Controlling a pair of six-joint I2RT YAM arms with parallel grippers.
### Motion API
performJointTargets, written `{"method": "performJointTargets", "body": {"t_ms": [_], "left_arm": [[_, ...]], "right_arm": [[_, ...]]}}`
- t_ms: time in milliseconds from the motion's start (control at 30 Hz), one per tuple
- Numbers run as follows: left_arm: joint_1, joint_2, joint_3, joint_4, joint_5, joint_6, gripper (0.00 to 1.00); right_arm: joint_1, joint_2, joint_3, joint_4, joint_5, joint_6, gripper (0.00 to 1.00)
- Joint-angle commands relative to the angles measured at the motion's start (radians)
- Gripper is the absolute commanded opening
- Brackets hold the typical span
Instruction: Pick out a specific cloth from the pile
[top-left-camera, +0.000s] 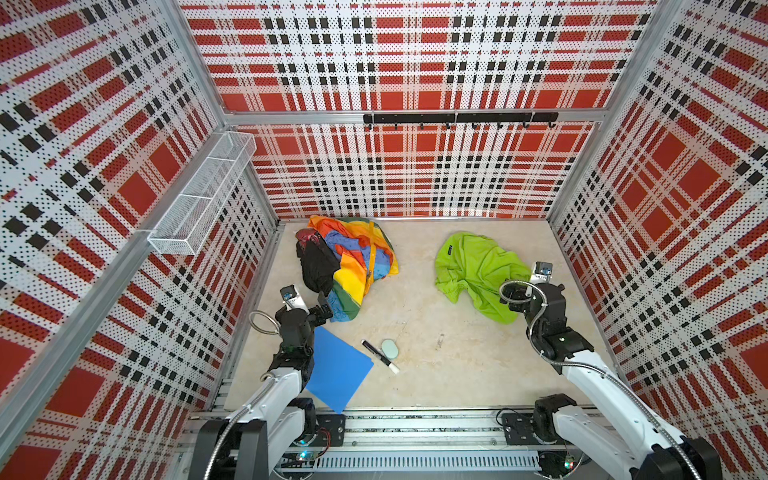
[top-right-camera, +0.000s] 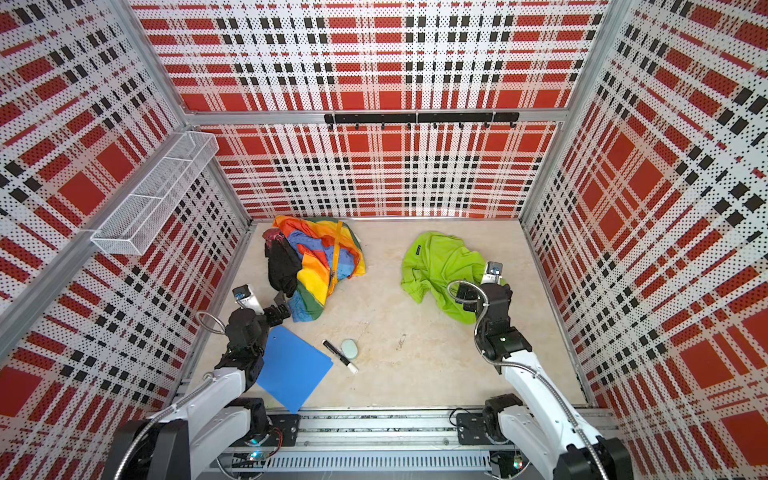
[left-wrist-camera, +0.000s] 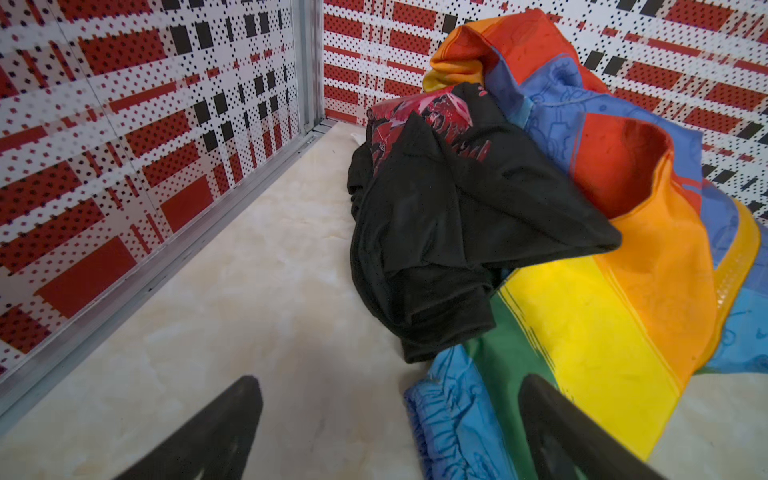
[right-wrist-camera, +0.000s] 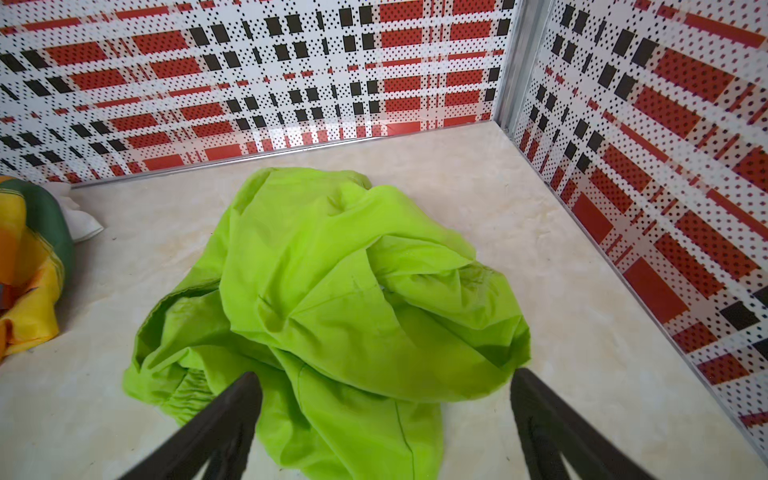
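The cloth (top-left-camera: 473, 266) (top-right-camera: 440, 262) is a crumpled lime-green garment with a small dark label. It lies on the right of the floor, apart from the pile (top-left-camera: 353, 253) (top-right-camera: 320, 257). My right gripper (top-left-camera: 513, 305) (top-right-camera: 467, 301) (right-wrist-camera: 384, 380) stands open at the cloth's near edge, and a green fold (right-wrist-camera: 332, 282) lies in the span between its fingers. The pile holds rainbow fabric (left-wrist-camera: 602, 316) and a black garment (left-wrist-camera: 436, 232). My left gripper (top-left-camera: 326, 305) (top-right-camera: 282, 305) (left-wrist-camera: 388, 386) is open at the pile's near end, beside a blue cuff.
A blue folder (top-left-camera: 338, 370), a black marker (top-left-camera: 380, 356) and a pale green oval piece (top-left-camera: 390, 348) lie on the near floor. A wire basket (top-left-camera: 203, 195) hangs on the left wall, a hook rail (top-left-camera: 459, 119) on the back wall. Patterned walls enclose the floor.
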Motion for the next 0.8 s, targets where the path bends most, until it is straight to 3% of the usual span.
{"method": "performJointTargets", "body": {"t_ms": [0, 233, 533, 767], "left_arm": [[0.004, 0.085, 0.004, 0.221, 0.047, 0.066, 0.99], [0.005, 0.260, 0.024, 0.433, 0.104, 0.098, 0.99], [0.001, 0.315, 0.068, 0.434, 0.119, 0.150, 0.99], [0.012, 0.475, 0.038, 0.673, 0.135, 0.173, 0.99]], "right_arm": [[-0.012, 0.032, -0.056, 0.248, 0.007, -0.063, 1.00], [-0.068, 0.138, -0.105, 0.401, -0.005, -0.056, 1.00], [-0.142, 0.228, -0.136, 0.537, -0.019, -0.106, 1.00], [-0.153, 0.308, -0.161, 0.667, -0.026, -0.144, 1.00]]}}
